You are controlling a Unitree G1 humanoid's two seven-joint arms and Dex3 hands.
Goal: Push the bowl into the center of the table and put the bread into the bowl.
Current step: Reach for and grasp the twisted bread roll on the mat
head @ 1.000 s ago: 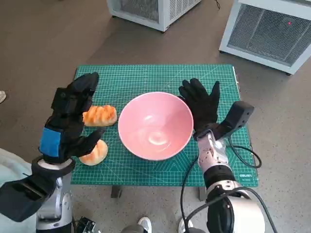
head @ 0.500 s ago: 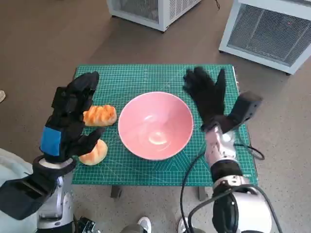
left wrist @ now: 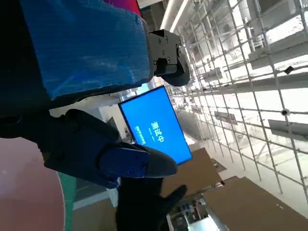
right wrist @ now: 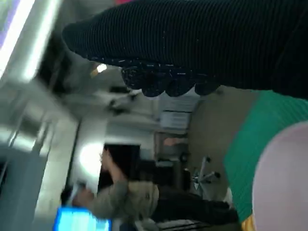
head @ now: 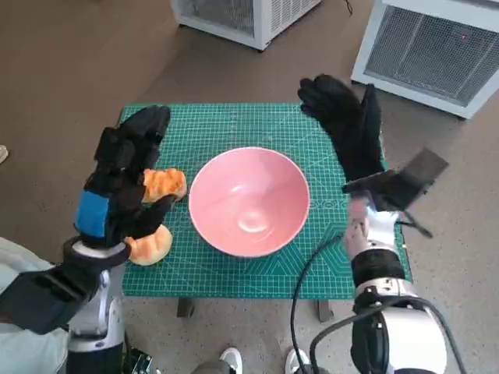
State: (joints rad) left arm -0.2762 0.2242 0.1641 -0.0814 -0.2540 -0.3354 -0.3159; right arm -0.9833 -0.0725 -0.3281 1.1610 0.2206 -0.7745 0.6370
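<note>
Head view, entries by place in the frame.

Centre: pink bowl (head: 249,200), upright, nothing in it, standing on the green cutting mat (head: 234,125) that covers the surface. I judge it already about central, so the push looks done and the bread is the step in hand.

Left of centre: upper bread piece (head: 164,183), just beside the bowl's left rim; whether it touches the rim I cannot tell. Lower left: second bread piece (head: 150,245), near the mat's front edge, partly hidden by my thumb.

Left: my left hand (head: 121,187), blue tape on its back, fingers apart and holding nothing, hanging over both bread pieces. Contact with the upper piece I cannot tell.

Upper right: my right hand (head: 347,125), gloved, fingers together, thumb apart, holding nothing, raised above the mat's far right corner, well apart from the bowl.

Left wrist view: blue-taped back and black fingers only; a sliver of pink bowl at lower left. No bread visible.

Right wrist view: glove, mat edge, bowl rim; a person blurred beyond.

Handling note, my judgement: lower my left hand squarely over the upper piece, close gently since bread should yield, lift clear of the rim, then release low inside the bowl. Keep my right hand off the bowl to avoid nudging it off centre.
</note>
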